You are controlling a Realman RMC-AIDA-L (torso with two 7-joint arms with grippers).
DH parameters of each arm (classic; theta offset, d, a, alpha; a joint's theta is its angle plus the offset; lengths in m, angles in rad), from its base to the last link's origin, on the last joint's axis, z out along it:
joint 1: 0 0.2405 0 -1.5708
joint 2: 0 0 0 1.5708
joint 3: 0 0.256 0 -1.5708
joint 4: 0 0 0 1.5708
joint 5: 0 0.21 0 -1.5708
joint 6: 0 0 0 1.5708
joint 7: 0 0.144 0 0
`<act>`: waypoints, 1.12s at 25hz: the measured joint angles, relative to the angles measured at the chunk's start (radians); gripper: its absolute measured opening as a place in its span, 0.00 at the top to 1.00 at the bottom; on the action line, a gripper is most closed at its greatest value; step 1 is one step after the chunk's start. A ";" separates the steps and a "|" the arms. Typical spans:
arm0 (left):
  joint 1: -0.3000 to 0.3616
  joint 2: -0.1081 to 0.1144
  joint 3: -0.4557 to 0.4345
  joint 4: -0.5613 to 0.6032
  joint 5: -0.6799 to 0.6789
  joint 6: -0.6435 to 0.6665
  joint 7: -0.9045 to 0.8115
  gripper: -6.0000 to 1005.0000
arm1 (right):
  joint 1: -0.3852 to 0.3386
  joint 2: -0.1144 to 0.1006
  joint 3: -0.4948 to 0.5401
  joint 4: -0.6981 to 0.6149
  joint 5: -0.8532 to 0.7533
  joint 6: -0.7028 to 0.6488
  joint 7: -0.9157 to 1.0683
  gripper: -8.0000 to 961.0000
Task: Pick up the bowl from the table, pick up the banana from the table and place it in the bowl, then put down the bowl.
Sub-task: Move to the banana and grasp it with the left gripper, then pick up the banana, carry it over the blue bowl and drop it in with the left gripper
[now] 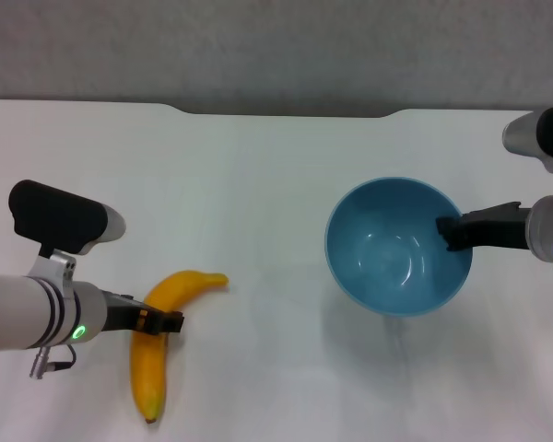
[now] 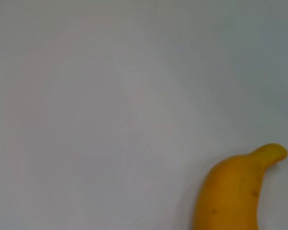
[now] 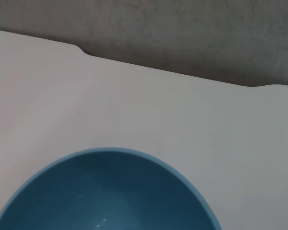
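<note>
From the head view we see the left pincer [image 1: 162, 321] open across the middle of the banana [image 1: 158, 345], which lies on the white worktop [image 1: 258, 184] well to the left of the bowl [image 1: 398, 245]. The right pincer [image 1: 450, 232] grips the bowl's right rim, one finger inside the blue wall, and a shadow under the bowl suggests it is held just above the worktop.

In the left wrist view we find only the banana's [image 2: 235, 189] stem end against the bare worktop [image 2: 110, 105].

In the right wrist view we look over the bowl's [image 3: 101, 191] rim toward the notch [image 3: 173, 67] in the worktop's [image 3: 134, 110] far edge.
</note>
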 joint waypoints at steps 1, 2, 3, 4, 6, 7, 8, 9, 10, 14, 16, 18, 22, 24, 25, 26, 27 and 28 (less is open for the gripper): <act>-0.001 0.000 0.000 0.004 0.000 0.001 -0.002 0.11 | 0.000 0.000 0.000 0.000 0.000 0.000 0.000 0.96; -0.003 0.000 0.001 0.007 0.000 0.002 -0.003 0.11 | 0.000 0.000 -0.001 0.000 0.000 0.000 0.000 0.96; -0.004 0.000 0.002 0.011 0.000 0.003 -0.004 0.14 | 0.000 0.000 -0.002 0.000 0.000 -0.001 0.000 0.96; -0.005 0.000 0.002 0.013 0.000 0.004 -0.004 0.16 | 0.000 0.000 -0.003 0.000 0.000 -0.001 0.000 0.96; -0.004 0.000 0.002 0.010 0.000 0.005 -0.005 0.20 | 0.000 0.000 -0.005 0.000 0.005 -0.002 0.000 0.96; -0.002 0.000 0.001 0.006 0.000 0.006 -0.007 0.22 | -0.001 -0.001 -0.006 0.000 0.006 -0.002 0.000 0.96; 0.000 0.000 0.001 0.002 0.000 0.007 -0.009 0.25 | -0.001 -0.001 -0.006 0.000 0.008 -0.002 0.000 0.96; 0.002 0.000 0.000 -0.003 0.000 0.007 -0.012 0.28 | -0.002 -0.001 -0.007 0.000 0.008 -0.002 0.000 0.96; 0.002 0.000 -0.001 -0.005 0.000 0.007 -0.013 0.31 | -0.003 -0.001 -0.007 0.000 0.008 -0.002 0.000 0.96; 0.005 0.002 -0.016 -0.014 0.000 0.002 -0.014 0.41 | -0.006 -0.001 -0.007 -0.003 0.009 -0.007 0.000 0.96; 0.015 0.003 -0.030 -0.038 0.000 -0.006 -0.014 0.45 | -0.011 -0.002 -0.007 -0.004 0.009 -0.013 0.000 0.96; 0.049 0.005 -0.051 -0.102 0.001 -0.017 -0.011 0.46 | -0.013 -0.002 -0.007 -0.006 0.010 -0.015 0.000 0.96; 0.132 0.006 -0.089 -0.265 -0.010 -0.031 -0.001 0.47 | -0.015 -0.002 -0.006 -0.028 0.030 -0.018 -0.006 0.96; 0.151 0.008 -0.104 -0.322 -0.058 -0.045 0.025 0.47 | -0.011 -0.003 -0.007 -0.062 0.061 -0.022 -0.021 0.96; 0.152 0.008 -0.106 -0.331 -0.072 -0.050 0.033 0.47 | -0.007 -0.002 -0.009 -0.082 0.081 -0.026 -0.033 0.96; 0.154 0.008 -0.112 -0.349 -0.106 -0.064 0.057 0.47 | 0.000 -0.002 -0.012 -0.103 0.107 -0.029 -0.050 0.96; 0.155 0.008 -0.118 -0.374 -0.151 -0.082 0.087 0.47 | 0.010 -0.001 -0.017 -0.124 0.132 -0.031 -0.065 0.96; 0.155 0.008 -0.122 -0.394 -0.193 -0.099 0.116 0.47 | 0.021 -0.001 -0.022 -0.143 0.154 -0.032 -0.077 0.96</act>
